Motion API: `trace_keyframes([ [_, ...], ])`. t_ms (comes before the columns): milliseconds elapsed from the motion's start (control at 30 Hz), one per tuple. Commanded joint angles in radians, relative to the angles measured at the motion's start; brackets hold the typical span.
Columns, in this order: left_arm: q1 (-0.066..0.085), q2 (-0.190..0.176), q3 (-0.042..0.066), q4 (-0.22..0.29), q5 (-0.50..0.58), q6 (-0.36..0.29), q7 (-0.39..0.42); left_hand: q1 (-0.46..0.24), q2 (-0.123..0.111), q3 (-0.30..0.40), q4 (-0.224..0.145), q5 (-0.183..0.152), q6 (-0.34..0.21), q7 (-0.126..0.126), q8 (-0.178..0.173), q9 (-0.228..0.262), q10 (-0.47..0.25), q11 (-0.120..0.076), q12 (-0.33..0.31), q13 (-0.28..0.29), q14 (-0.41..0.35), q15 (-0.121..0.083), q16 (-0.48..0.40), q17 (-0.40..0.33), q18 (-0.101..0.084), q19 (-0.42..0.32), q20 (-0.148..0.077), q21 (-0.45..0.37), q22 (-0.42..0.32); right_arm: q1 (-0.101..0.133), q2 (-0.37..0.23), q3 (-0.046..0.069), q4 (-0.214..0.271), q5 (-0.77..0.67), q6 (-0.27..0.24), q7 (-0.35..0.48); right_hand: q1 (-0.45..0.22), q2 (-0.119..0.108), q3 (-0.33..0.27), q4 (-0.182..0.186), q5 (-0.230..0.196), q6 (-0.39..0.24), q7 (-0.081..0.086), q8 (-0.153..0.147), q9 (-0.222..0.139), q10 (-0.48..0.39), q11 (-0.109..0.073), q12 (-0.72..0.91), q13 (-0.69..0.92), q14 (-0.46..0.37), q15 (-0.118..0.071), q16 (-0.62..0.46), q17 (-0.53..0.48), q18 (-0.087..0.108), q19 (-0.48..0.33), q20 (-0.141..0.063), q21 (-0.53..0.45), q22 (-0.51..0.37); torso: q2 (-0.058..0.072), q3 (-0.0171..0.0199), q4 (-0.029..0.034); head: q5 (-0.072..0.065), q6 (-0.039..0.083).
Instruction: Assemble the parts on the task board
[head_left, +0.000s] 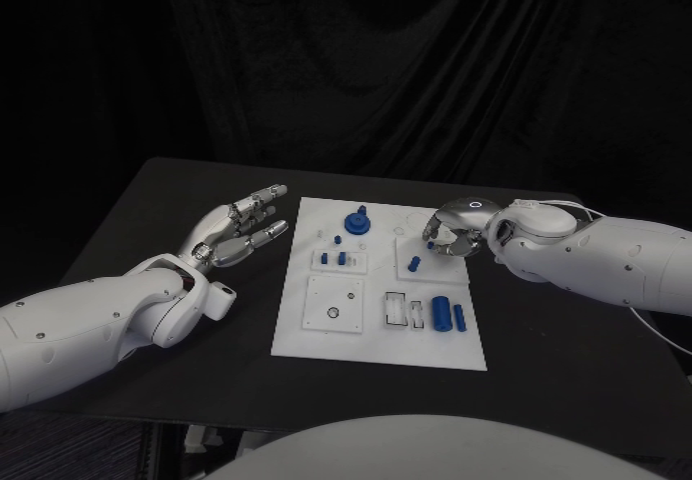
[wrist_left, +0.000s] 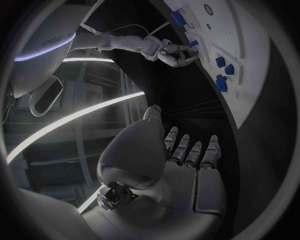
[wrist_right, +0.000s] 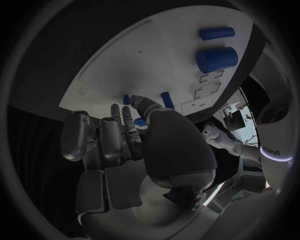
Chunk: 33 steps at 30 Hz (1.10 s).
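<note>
A white task board (head_left: 378, 335) lies in the middle of a black table (head_left: 144, 215), carrying small blue parts. At its far end a blue knobbed part (head_left: 356, 220) stands upright, with small blue pegs (head_left: 336, 258) set in a raised oblong block just in front of it. On the near right, a thick blue cylinder (head_left: 441, 308) and a thinner blue rod (head_left: 459, 318) lie side by side next to two rectangular recesses (head_left: 395, 309). A white square plate (head_left: 340, 303) with a round hole sits near left.

The right hand (head_left: 453, 232) hovers over the board's far right corner, fingers curled downward near a short blue peg (head_left: 414, 264); whether it grips anything cannot be told. In the right wrist view its fingertips (wrist_right: 128, 112) reach toward blue pieces on the board.

The left hand (head_left: 242, 232) hovers just left of the board, palm open, fingers extended and holding nothing.

Dark drapery hangs behind the table.
</note>
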Motion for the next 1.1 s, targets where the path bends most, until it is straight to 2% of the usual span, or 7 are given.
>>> trace_keyframes([
  [33,-0.002,0.001,0.001,0.001,0.006,0.017,0.135,0.008,0.000,-0.003,-0.004,0.004,0.000,0.004,0.004,0.000,-0.001,0.007,0.006,0.002,0.002,0.009,0.004,0.002,0.014,0.006,0.000,0.006,0.003,-0.006,0.002,0.001,-0.005,-0.001,-0.017,0.005,0.007,-0.003,0.009,-0.001,-0.001,0.010,0.002,0.007,0.003,0.009,0.000,-0.008,-0.004,0.005,-0.006,0.006,0.001,0.001,0.006,-0.001,0.004,0.169,0.000,-0.0007,0.0008,0.000,0.000],
  [167,-0.002,0.001,0.001,0.001,0.006,0.020,0.133,0.010,0.001,-0.003,-0.004,0.006,-0.001,0.005,0.004,0.000,0.000,0.008,0.006,0.002,0.001,0.010,0.004,0.001,0.014,0.006,0.001,0.006,0.002,-0.012,0.006,0.001,-0.013,0.000,-0.024,0.008,0.009,-0.003,0.015,-0.005,-0.001,0.039,0.001,0.021,0.016,0.028,-0.003,-0.017,-0.018,0.006,-0.008,0.008,0.000,0.001,0.007,-0.003,0.004,0.169,0.001,-0.0004,0.0011,0.001,0.000],
  [233,-0.002,0.001,0.001,0.001,0.006,0.022,0.132,0.011,0.001,-0.002,-0.004,0.006,-0.001,0.005,0.004,0.000,0.000,0.008,0.006,0.002,0.002,0.010,0.004,0.002,0.013,0.007,0.001,0.006,0.003,-0.015,0.009,0.001,-0.017,0.000,-0.026,0.010,0.011,-0.002,0.017,-0.008,-0.002,0.059,0.003,0.032,0.028,0.051,-0.008,-0.016,-0.023,0.007,-0.011,0.009,-0.001,0.001,0.009,-0.005,0.007,0.170,0.001,-0.0015,0.0010,0.001,0.000],
  [600,-0.002,0.002,0.001,-0.002,0.006,0.031,0.125,0.016,0.004,-0.002,-0.004,0.007,0.011,0.013,0.006,0.002,0.002,0.013,0.009,0.002,0.007,0.014,0.005,0.002,0.011,0.013,0.002,0.009,0.011,-0.025,0.022,0.001,-0.034,0.000,-0.034,0.019,0.025,0.007,0.028,-0.020,-0.004,0.082,0.007,0.046,0.052,0.108,-0.021,-0.015,-0.035,0.009,-0.021,0.011,-0.002,0.000,0.012,-0.014,0.011,0.171,0.002,-0.0015,0.0006,0.001,0.000],
  [733,-0.002,0.003,0.001,-0.003,0.006,0.034,0.122,0.018,0.006,-0.003,-0.003,0.007,0.021,0.019,0.007,0.003,0.005,0.016,0.011,0.002,0.009,0.017,0.005,0.003,0.009,0.017,0.002,0.010,0.015,-0.027,0.024,0.001,-0.040,0.000,-0.048,0.023,0.032,0.012,0.033,-0.025,-0.004,0.091,0.008,0.051,0.061,0.128,-0.025,-0.016,-0.040,0.002,-0.024,0.002,-0.018,0.002,0.008,-0.017,0.004,0.169,0.002,-0.0015,0.0007,0.001,0.000],
  [1000,-0.002,0.004,0.001,-0.004,0.006,0.036,0.115,0.019,0.008,-0.004,-0.002,0.006,0.030,0.026,0.008,0.004,0.009,0.020,0.015,0.003,0.014,0.021,0.006,0.004,0.007,0.022,0.003,0.013,0.020,-0.028,0.021,0.001,-0.040,0.020,-0.094,0.045,0.073,0.032,0.043,-0.055,-0.014,0.149,0.009,0.084,0.101,0.221,-0.045,-0.021,-0.056,0.014,-0.043,0.005,-0.013,-0.002,0.020,-0.034,0.023,0.175,0.002,-0.0027,0.0014,0.002,0.000],
  [1100,-0.002,0.004,0.001,-0.004,0.006,0.037,0.113,0.020,0.009,-0.004,-0.001,0.006,0.032,0.028,0.008,0.004,0.010,0.022,0.016,0.003,0.016,0.022,0.007,0.004,0.006,0.025,0.003,0.014,0.024,-0.028,0.020,0.001,-0.039,0.023,-0.105,0.049,0.075,0.031,0.042,-0.057,-0.017,0.152,0.009,0.085,0.105,0.229,-0.046,-0.024,-0.058,0.015,-0.044,0.005,-0.013,-0.003,0.022,-0.036,0.025,0.175,0.002,-0.0030,0.0007,0.003,0.000],
])
